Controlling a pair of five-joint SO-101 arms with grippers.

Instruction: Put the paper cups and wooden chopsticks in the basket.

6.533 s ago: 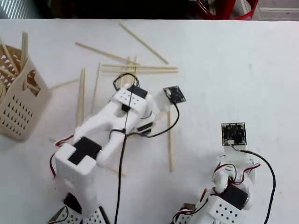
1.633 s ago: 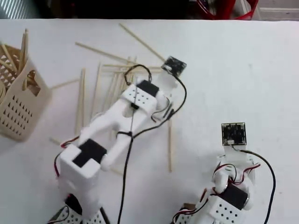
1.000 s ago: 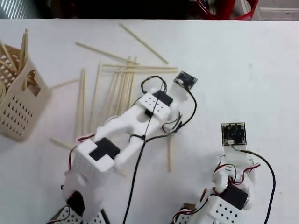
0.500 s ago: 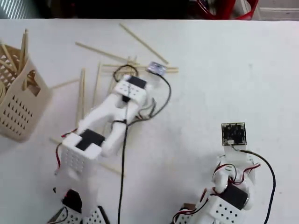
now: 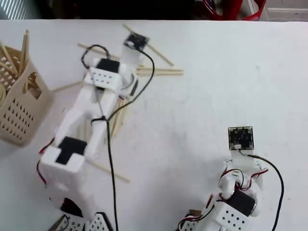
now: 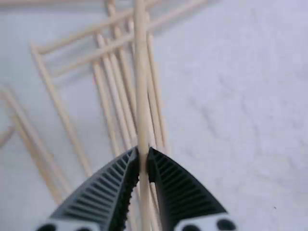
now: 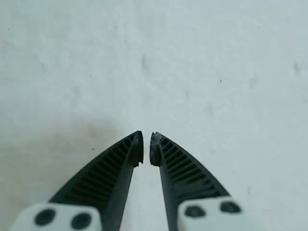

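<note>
My left gripper (image 6: 143, 156) is shut on one wooden chopstick (image 6: 140, 72), which runs straight out past the fingertips above a loose pile of chopsticks (image 6: 113, 101) on the white table. In the high view the left arm (image 5: 103, 79) stretches from the front left toward the back, its wrist over that pile of chopsticks (image 5: 120, 113). The tan perforated basket (image 5: 19, 108) stands at the far left with several chopsticks (image 5: 24, 45) sticking out of it. My right gripper (image 7: 146, 149) is shut on nothing, just above bare table; the right arm (image 5: 240, 192) sits folded at the front right.
More loose chopsticks lie at the back, a pair (image 5: 161, 71) right of the left wrist, a slanted one (image 5: 154, 50) behind it, and one (image 5: 110, 172) near the left arm's base. A red object (image 5: 231, 9) sits beyond the table's far edge.
The left arm swung right, took up the chopstick that lay right of the pile, then swung left and toward the back with it. The right arm has kept still.
</note>
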